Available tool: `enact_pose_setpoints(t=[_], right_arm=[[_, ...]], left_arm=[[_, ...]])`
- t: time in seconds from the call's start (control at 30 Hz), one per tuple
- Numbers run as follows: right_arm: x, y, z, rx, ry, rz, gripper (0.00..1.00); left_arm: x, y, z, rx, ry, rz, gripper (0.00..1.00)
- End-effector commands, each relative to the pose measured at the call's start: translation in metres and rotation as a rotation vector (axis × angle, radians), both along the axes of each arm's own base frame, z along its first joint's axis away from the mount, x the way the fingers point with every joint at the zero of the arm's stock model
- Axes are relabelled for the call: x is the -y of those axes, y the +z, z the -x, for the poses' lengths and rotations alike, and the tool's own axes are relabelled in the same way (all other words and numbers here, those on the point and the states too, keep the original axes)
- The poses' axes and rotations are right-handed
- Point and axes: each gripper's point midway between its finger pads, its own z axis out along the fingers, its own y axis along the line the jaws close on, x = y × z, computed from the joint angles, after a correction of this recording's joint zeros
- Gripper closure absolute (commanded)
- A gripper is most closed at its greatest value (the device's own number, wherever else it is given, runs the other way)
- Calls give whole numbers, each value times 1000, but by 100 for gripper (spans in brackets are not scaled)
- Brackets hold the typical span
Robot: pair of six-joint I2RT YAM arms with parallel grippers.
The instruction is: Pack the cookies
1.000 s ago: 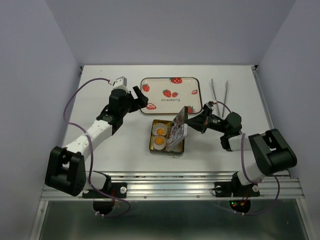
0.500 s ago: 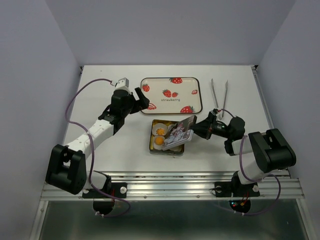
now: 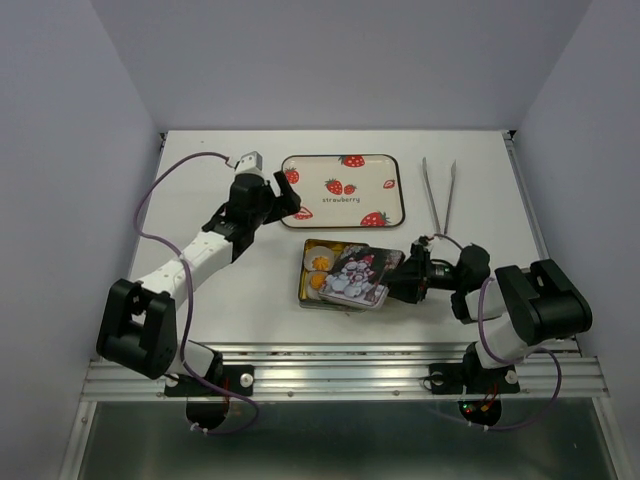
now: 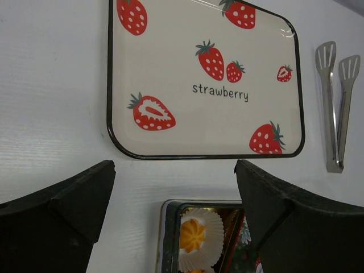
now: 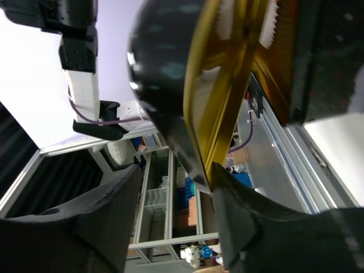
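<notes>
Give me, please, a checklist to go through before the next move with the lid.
1. Lid square on the tin: not ok. It lies skewed, and the tin's left part is uncovered.
2. Every cookie inside: cannot tell. Two show at the left; the lid hides the rest.
3. Right gripper free of the lid: cannot tell. Its jaws stand apart with the lid's gold edge between them.
4. Left gripper empty, jaws open, clear of the tin: ok.
5. Tongs out of the way: ok. They lie right of the tray.
</notes>
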Motion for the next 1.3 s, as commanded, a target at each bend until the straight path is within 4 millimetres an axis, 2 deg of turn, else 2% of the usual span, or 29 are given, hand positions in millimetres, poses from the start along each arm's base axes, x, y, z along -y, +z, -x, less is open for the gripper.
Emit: enact_pose_setpoints(t=[0.0,0.03,0.17,0.23,0.27,0.3,0.33,0.37,0.4,0.43,0.47,0.57,1.0,1.17,1.27], right_arm=[[6,26,25,415,18,-56,40],[7,23,27,400,26,-53,39],[7,14,15,391,22,-26,39],[6,-2,6,293,11,13,41],[4,-7,-4,363,10,39,42],[4,-16,-10,267,-4,77,42],[4,-24,-17,371,-8,126,43],[5,-32,-23,385,-9,176,43],[7,-38,-27,238,10,263,43],[16,-57,-44,269,-43,429,44],[25,-68,-46,350,-6,539,48],[25,-61,-51,328,-24,546,55],[37,-99,-58,258,1,677,59],[21,-81,-68,333,12,622,61],[3,-76,-68,367,61,604,62]], left_arm=[[4,24,-13,58,11,-6,1],[5,24,-13,57,11,-7,1],[9,25,-21,55,8,-20,1],[10,24,-22,51,7,-27,1],[10,25,-23,51,10,-28,1],[9,24,-24,51,13,-32,1],[9,25,-25,52,18,-34,1],[9,25,-25,54,19,-35,1],[9,24,-26,51,22,-40,1],[9,25,-27,52,24,-40,1],[9,26,-29,55,25,-43,1],[11,25,-33,54,22,-46,1],[15,19,-40,37,18,-59,1],[16,13,-39,23,14,-58,1],[15,10,-38,15,16,-59,1]])
